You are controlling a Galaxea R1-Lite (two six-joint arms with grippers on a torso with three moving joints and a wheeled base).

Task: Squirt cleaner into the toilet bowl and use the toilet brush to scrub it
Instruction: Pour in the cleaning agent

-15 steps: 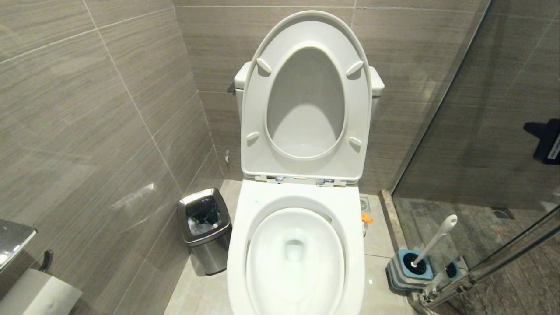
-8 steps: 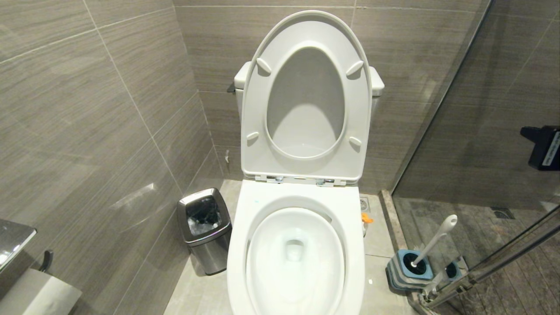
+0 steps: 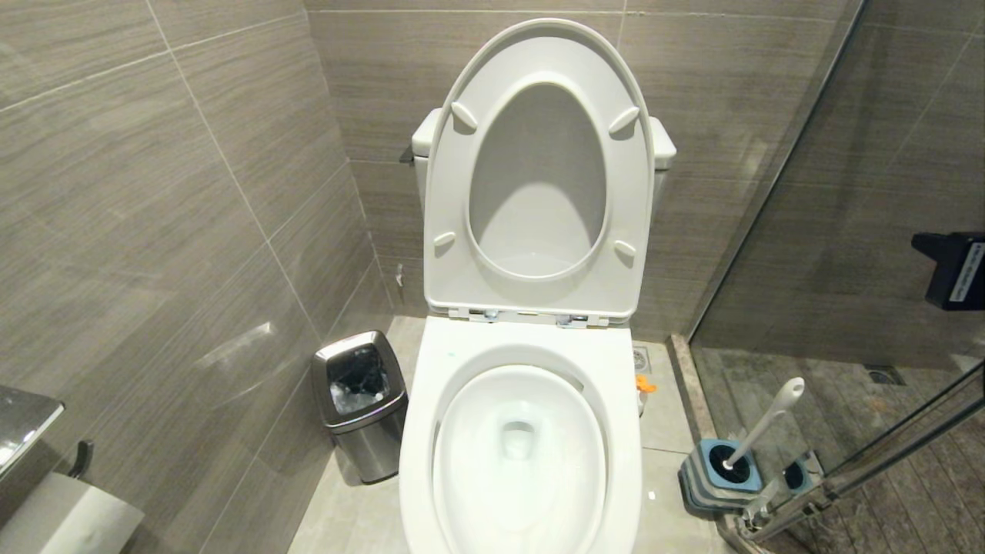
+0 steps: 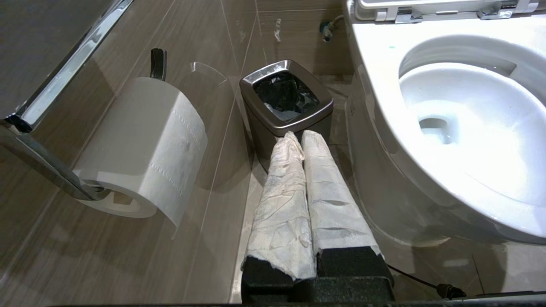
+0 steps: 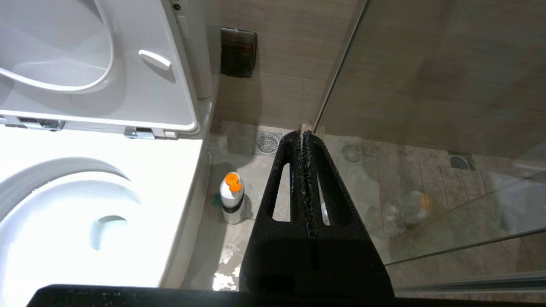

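Floor-standing toilet brush (image 3: 758, 432) (handle tilted up-right)

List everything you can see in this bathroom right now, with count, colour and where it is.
toilet bowl: one, white, centre, no blue liquid visible in it
seat and lid: one set, white, raised against the tank
toilet brush: one, white handle, standing in its blue-grey holder on the floor right of the toilet, by the glass partition
bottle: one, white with orange cap, floor beside the toilet's right side
bin: one, steel, black liner, floor left of the toilet
toilet paper roll: one, white, left wall
left gripper: white-wrapped fingers shut, low, near the bin
right gripper: black, shut, above the floor right of the toilet
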